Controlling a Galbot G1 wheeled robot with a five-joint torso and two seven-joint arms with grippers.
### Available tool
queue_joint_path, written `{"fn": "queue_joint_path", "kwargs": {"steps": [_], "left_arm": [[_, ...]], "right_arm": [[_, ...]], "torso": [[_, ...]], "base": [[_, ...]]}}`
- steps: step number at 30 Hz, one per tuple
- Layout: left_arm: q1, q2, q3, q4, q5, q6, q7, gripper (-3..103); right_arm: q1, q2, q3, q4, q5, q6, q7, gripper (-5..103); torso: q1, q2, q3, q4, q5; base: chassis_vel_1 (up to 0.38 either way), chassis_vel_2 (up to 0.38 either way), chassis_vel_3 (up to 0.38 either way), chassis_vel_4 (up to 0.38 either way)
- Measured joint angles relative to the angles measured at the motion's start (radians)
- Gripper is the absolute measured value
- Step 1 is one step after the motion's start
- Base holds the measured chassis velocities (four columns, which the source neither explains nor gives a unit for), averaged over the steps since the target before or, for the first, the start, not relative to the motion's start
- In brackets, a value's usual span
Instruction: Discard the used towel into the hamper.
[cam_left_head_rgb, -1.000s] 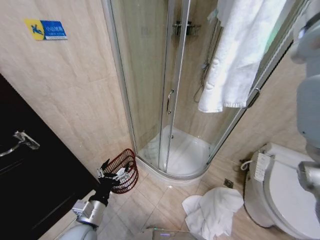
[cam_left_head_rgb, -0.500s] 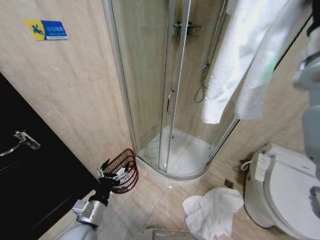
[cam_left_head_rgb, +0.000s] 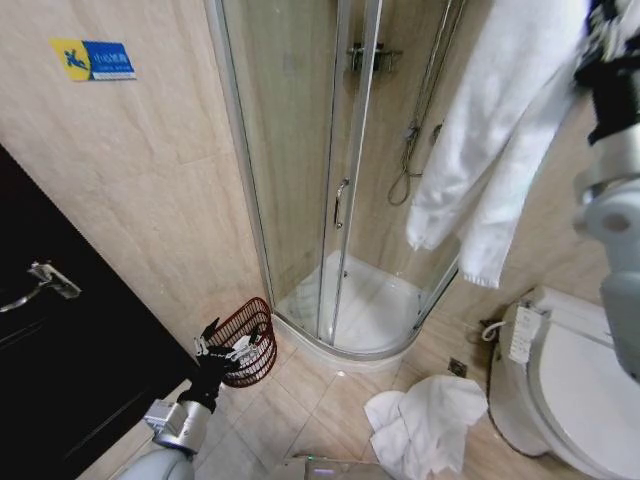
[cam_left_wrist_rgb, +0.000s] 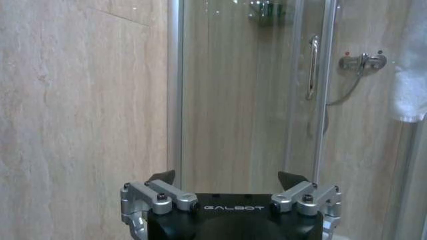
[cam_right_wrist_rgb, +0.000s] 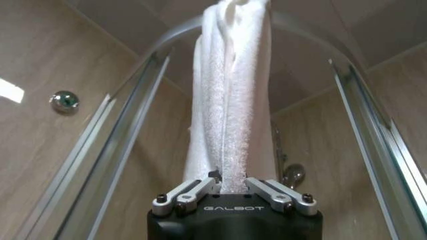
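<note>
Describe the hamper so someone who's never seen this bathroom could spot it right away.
Start at the glass shower stall and look at the floor by its left corner, against the beige wall. The hamper stands there, just beyond the left tool. It is a small dark reddish-brown wire basket with ribs, unlike the white towels nearby.

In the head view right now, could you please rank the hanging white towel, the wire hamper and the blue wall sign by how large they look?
1. Hanging white towel, pinched by the right gripper; nearness may inflate it.
2. Wire hamper.
3. Blue wall sign.
</note>
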Motion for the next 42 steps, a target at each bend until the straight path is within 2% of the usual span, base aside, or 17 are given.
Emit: {"fn": "queue_joint_path", "kwargs": {"steps": [4,7,8,11,12,16,18,26,35,42], "left_arm": [[0.0,0.0,0.0,0.0,0.0,0.0,0.0,100],[0.0,0.0,0.0,0.0,0.0,0.0,0.0,100],[0.0,0.0,0.0,0.0,0.0,0.0,0.0,100],[0.0,0.0,0.0,0.0,0.0,0.0,0.0,100],[0.0,0.0,0.0,0.0,0.0,0.0,0.0,100],[0.0,0.0,0.0,0.0,0.0,0.0,0.0,100],[0.0,0.0,0.0,0.0,0.0,0.0,0.0,100],[0.0,0.0,0.0,0.0,0.0,0.0,0.0,100],[0.0,0.0,0.0,0.0,0.0,0.0,0.0,100],[0.0,0.0,0.0,0.0,0.0,0.0,0.0,100]], "right_arm": [[-0.069,0.001,0.024,0.017,-0.061,0.047,-0.011,5],[-0.158,0.015,0.036,0.034,-0.14,0.089,-0.023,5],[-0.158,0.015,0.036,0.034,-0.14,0.089,-0.023,5],[-0.252,0.046,0.049,0.051,-0.216,0.123,-0.035,5],[-0.275,0.055,0.054,0.053,-0.231,0.13,-0.037,5],[-0.321,0.073,0.067,0.061,-0.256,0.139,-0.037,5],[-0.388,0.102,0.082,0.07,-0.309,0.17,-0.039,5],[-0.477,0.172,0.11,0.106,-0.39,0.209,-0.047,5],[-0.62,0.283,0.133,0.135,-0.493,0.262,-0.068,5],[-0.668,0.335,0.129,0.167,-0.509,0.266,-0.061,5]], "torso": [[0.0,0.0,0.0,0.0001,-0.001],[0.0,0.0,0.0,0.0001,0.0001],[0.0,0.0,0.0,0.0001,0.0001],[0.0,0.0,0.0,0.0001,-0.0005],[0.0,0.0,0.0,0.0,0.0003],[0.0,0.0,0.0,0.0,-0.0002],[0.0,0.0,0.0,0.0,-0.0001],[0.0,0.0,0.0,0.0001,-0.0003],[0.0,0.0,0.0,0.0,-0.0001],[0.0,0.0,0.0,0.0,-0.0004]], "base": [[0.0,0.0,0.0,0.0],[0.0,0.0,0.0,0.0],[0.0,0.0,0.0,0.0],[0.0,0.0,0.0,0.0],[0.0,0.0,0.0,0.0],[0.0,0.0,0.0,0.0],[0.0,0.0,0.0,0.0],[0.0,0.0,0.0,0.0],[0.0,0.0,0.0,0.0],[0.0,0.0,0.0,0.0]]}}
